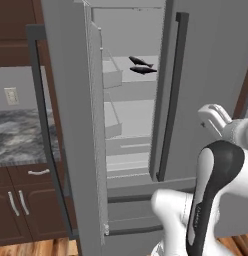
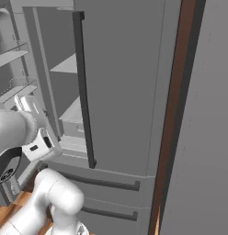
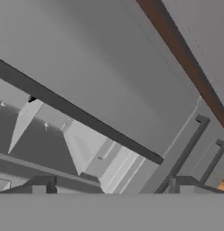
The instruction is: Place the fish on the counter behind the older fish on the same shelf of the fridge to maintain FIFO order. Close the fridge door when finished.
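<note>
The fridge stands with its left door swung wide and its right door shut. On an upper shelf inside lie two look-alike dark grey fish. The fish lies at the back, and the older fish lies just in front of it. My gripper hangs outside the fridge, before the shut right door, well below and right of both fish. In the hand view my gripper is open, with nothing between its fingertips. The marbled counter is at far left.
The open door's edge and its dark bar handle stand between the counter and the fridge opening. The right door's long handle is close to my hand. Drawer handles run below. Dark cabinets sit under the counter.
</note>
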Tool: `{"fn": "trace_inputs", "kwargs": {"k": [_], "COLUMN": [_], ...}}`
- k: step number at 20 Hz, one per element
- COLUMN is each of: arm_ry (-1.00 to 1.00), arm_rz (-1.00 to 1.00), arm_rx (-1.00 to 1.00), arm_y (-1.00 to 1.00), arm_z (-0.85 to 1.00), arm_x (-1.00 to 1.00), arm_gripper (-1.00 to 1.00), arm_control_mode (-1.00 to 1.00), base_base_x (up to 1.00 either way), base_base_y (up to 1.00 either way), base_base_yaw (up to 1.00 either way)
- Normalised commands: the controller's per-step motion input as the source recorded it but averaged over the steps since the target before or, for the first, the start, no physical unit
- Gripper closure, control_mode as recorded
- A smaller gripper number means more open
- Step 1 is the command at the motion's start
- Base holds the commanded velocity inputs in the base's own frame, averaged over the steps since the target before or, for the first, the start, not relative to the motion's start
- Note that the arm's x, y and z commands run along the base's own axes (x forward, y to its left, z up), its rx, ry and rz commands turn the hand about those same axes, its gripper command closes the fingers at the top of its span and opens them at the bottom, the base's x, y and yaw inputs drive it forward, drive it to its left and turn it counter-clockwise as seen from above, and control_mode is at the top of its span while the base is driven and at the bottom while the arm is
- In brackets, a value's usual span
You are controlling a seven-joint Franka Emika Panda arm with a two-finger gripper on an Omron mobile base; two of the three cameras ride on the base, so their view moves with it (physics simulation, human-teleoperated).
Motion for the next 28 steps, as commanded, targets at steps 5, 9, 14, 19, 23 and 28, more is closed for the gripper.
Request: {"fn": "trace_inputs", "kwargs": {"k": [5, 9, 14, 19, 23, 28], "arm_ry": [-0.03, -0.14, -0.15, -0.18, -0.14, -0.14], "arm_rz": [0.00, 0.00, 0.03, 0.01, 0.00, -0.01], "arm_rx": [-0.19, -0.29, -0.27, -0.21, -0.14, -0.12], "arm_y": [0.41, 1.00, 1.00, 1.00, 1.00, 1.00], "arm_z": [-0.17, 0.00, -0.03, -0.07, -0.10, -0.20], "arm_x": [-0.50, -0.73, -0.37, -0.02, 0.00, 0.08], "arm_gripper": [-1.00, -1.00, -1.00, -1.00, -1.00, -1.00], "arm_control_mode": [-1.00, -1.00, -1.00, -1.00, -1.00, -1.00], "base_base_x": [0.00, 0.00, 0.00, 0.00, 0.00, 0.00], "base_base_y": [0.00, 0.00, 0.00, 0.00, 0.00, 0.00], "base_base_yaw": [0.00, 0.00, 0.00, 0.00, 0.00, 0.00]}}
